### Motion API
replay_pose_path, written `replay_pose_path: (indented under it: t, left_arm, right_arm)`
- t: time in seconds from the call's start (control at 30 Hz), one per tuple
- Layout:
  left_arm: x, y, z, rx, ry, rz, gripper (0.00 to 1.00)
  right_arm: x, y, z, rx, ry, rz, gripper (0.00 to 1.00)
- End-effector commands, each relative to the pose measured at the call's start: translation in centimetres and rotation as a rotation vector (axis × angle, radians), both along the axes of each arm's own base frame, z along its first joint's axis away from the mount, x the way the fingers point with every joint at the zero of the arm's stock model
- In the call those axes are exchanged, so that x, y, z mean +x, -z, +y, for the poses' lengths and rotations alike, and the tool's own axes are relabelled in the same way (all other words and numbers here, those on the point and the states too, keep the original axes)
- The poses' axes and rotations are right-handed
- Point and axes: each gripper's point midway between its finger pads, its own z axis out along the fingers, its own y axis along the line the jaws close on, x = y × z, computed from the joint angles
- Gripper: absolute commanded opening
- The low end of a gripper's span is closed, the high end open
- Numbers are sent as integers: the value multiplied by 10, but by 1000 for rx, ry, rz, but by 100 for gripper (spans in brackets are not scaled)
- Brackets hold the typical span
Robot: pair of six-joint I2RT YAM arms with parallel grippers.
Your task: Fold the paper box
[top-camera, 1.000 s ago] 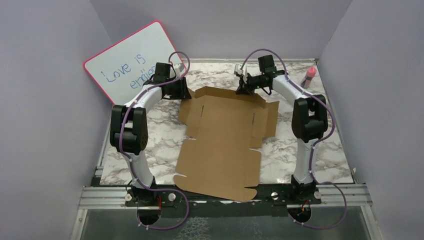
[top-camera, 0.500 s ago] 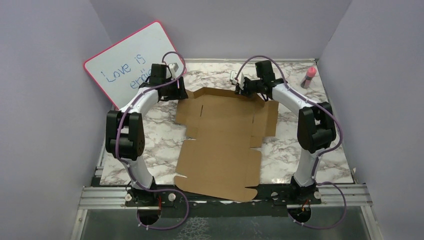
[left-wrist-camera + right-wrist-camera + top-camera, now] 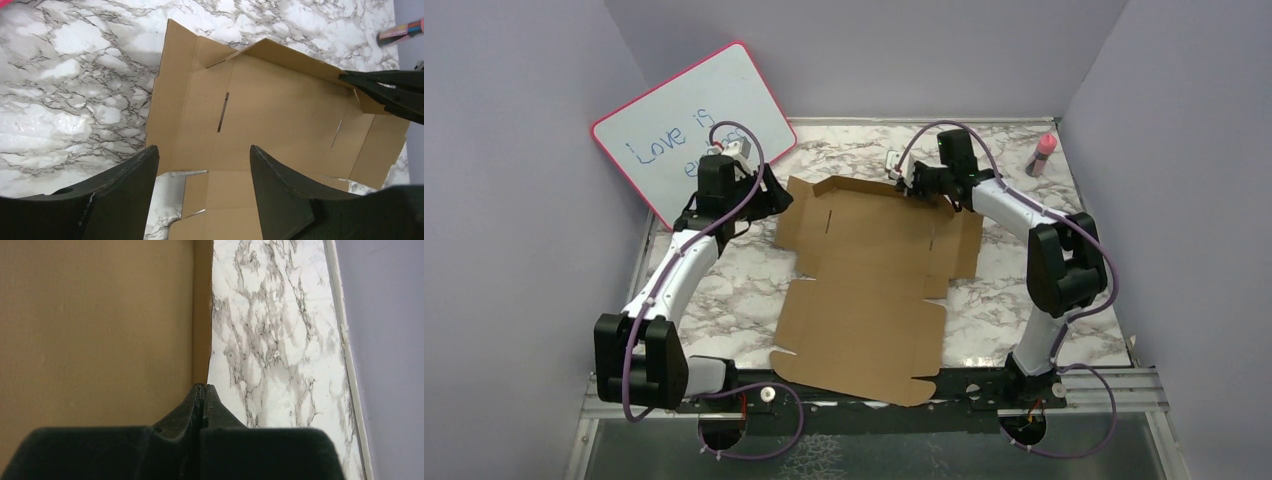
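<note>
While our right jaws clench the far flap of the paper box [image 3: 864, 280], our left jaws hang released above it.

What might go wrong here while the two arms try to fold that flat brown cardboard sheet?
The right gripper pinches only a thin far edge of the brown cardboard sheet; it may slip free. The open left gripper holds nothing down, so lifting could drag the whole sheet. The left arm is close to the leaning pink-framed whiteboard and might knock it.
</note>
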Motion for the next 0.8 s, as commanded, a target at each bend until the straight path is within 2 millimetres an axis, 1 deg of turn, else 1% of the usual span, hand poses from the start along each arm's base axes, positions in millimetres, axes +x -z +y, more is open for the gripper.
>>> replay_pose_path:
  t: [0.0, 0.07, 0.17, 0.23, 0.3, 0.43, 0.5, 0.57, 0.7, 0.73, 0.77]
  left_arm:
    - [23, -23, -8, -92, -35, -91, 68]
    - [42, -22, -11, -96, -27, -82, 67]
    - [72, -30, -17, -91, 2, -119, 64]
    - [88, -28, -21, -91, 12, -136, 60]
    - [96, -26, -31, -117, 63, -143, 57]
    - [106, -21, -53, -129, 133, -160, 49]
    - [108, -14, -64, -130, 163, -147, 44]
    - [106, -6, -75, -132, 181, -137, 41]
    - [98, 9, -93, -135, 200, -129, 28]
    - [96, 14, -95, -137, 201, -119, 27]
    - [95, 18, -97, -143, 202, -107, 27]
  right_arm:
    - [5, -42, -1, -4, 10, -147, 1]
    - [1, -48, 0, 1, 9, -156, 1]
    - [-7, -56, 2, 9, -9, -198, 1]
    - [-9, -61, 4, 7, -23, -229, 1]
    - [-9, -65, 4, 3, -23, -245, 1]
    - [-7, -69, 4, -16, -21, -280, 1]
    - [-6, -71, 5, -25, -25, -310, 1]
    - [-5, -74, 7, -29, -28, -329, 1]
    - [-6, -81, 11, -26, -27, -358, 1]
    - [-6, -82, 11, -25, -25, -360, 1]
    - [-3, -89, 13, -16, -23, -390, 1]
